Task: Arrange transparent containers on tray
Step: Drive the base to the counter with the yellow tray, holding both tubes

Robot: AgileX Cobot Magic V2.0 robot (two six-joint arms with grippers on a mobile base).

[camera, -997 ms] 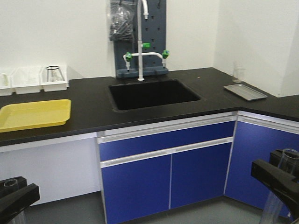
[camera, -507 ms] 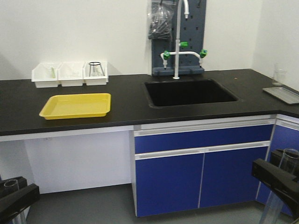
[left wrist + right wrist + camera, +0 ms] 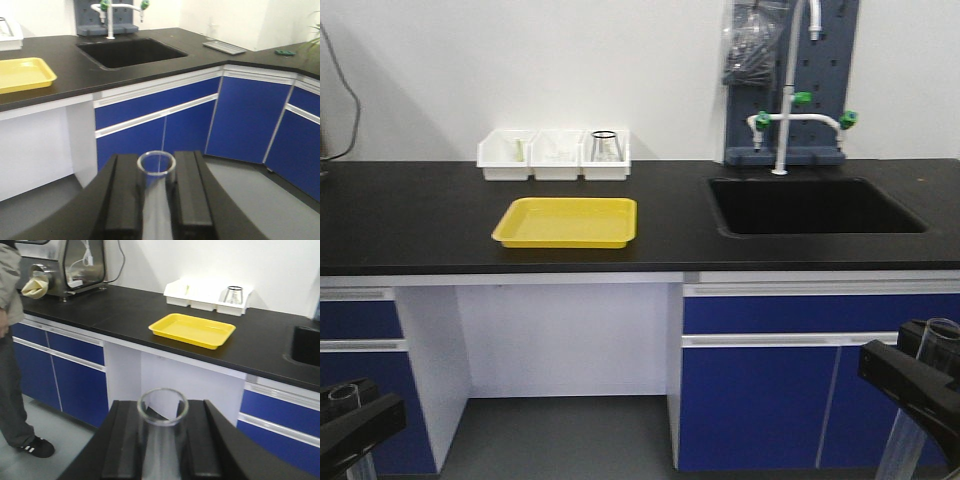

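The yellow tray (image 3: pixel 566 222) lies empty on the black counter, left of the sink; it also shows in the left wrist view (image 3: pixel 22 74) and the right wrist view (image 3: pixel 192 330). My left gripper (image 3: pixel 156 172) is shut on a clear glass tube (image 3: pixel 156 192), whose open rim points toward the camera. My right gripper (image 3: pixel 162 412) is shut on a second clear tube (image 3: pixel 162 440). In the front view both grippers hang low in front of the cabinets, the left one (image 3: pixel 350 420) at bottom left, the right one (image 3: pixel 920 380) at bottom right, far below and short of the tray.
Three white bins (image 3: pixel 555 155) stand behind the tray, one holding a glass flask (image 3: pixel 605 147). A black sink (image 3: pixel 810 205) with a white faucet (image 3: pixel 785 90) lies to the right. Blue cabinets (image 3: pixel 800 390) front the counter. A person (image 3: pixel 10 340) stands at the left.
The view has swung left along the counter: tray and bins shifted from the left edge toward the middle, sink moved right. Both grippers keep their tubes in the same place in frame.
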